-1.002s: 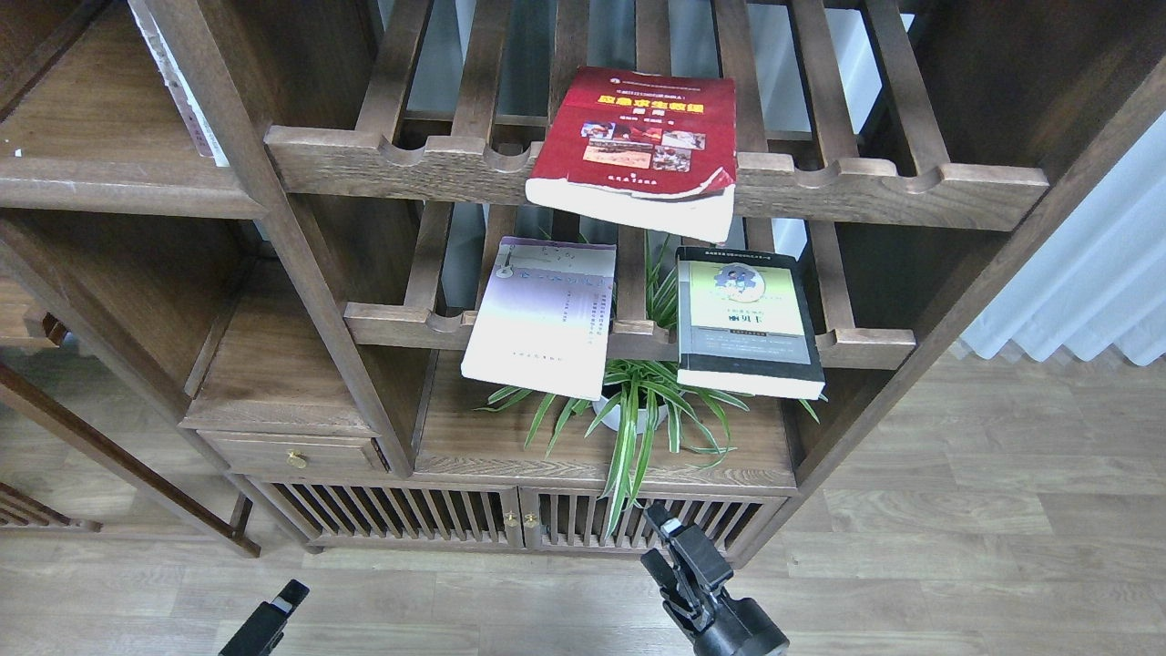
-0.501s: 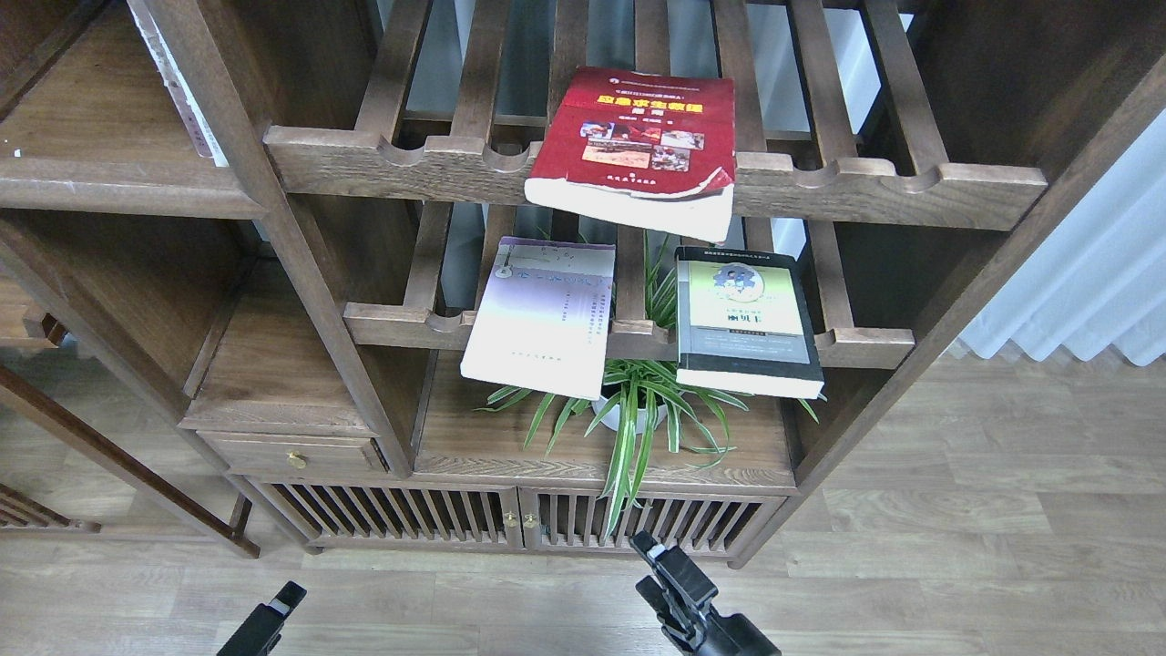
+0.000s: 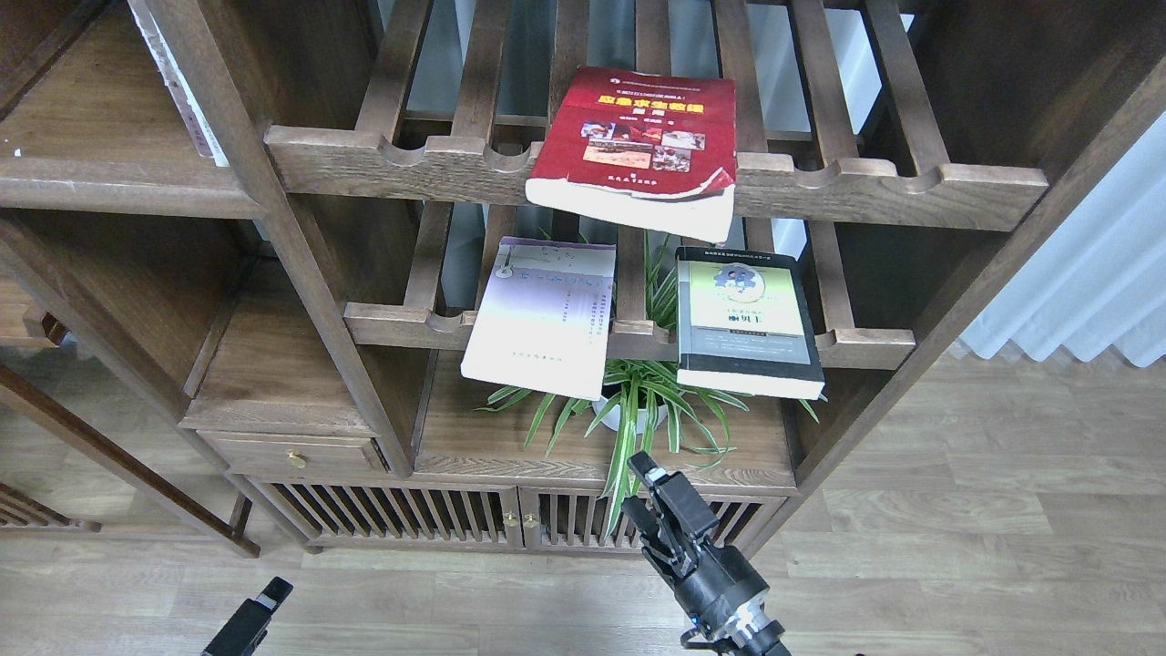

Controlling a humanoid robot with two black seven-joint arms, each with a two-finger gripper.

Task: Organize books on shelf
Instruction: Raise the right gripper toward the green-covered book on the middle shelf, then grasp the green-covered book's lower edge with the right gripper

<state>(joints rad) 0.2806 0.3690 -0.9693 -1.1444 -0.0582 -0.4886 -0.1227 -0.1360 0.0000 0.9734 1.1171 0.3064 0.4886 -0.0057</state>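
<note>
The thick red book [image 3: 638, 137] lies flat on the upper slatted rack and overhangs its front rail. The pale lavender-white book [image 3: 542, 314] and the green-and-grey book [image 3: 742, 314] lie side by side on the lower slatted rack, both overhanging the front. The solid dark-brown shelf board [image 3: 100, 146] is at the upper left. My right gripper [image 3: 636, 487] is low in front of the cabinet doors, below the books, with its fingers slightly apart and empty. Only the tip of my left gripper [image 3: 264, 601] shows at the bottom edge.
A potted spider plant [image 3: 638, 410] stands on the board under the lower rack, its leaves hanging near my right gripper. A thin white-pink-spined book [image 3: 187, 91] leans at the upper left. A drawer [image 3: 291, 453] and slatted cabinet doors [image 3: 510, 515] are below. A curtain [image 3: 1093, 264] hangs at the right.
My right gripper has risen and moved slightly left, up to the cabinet's top edge. My left gripper has moved slightly left. The books have not moved.
</note>
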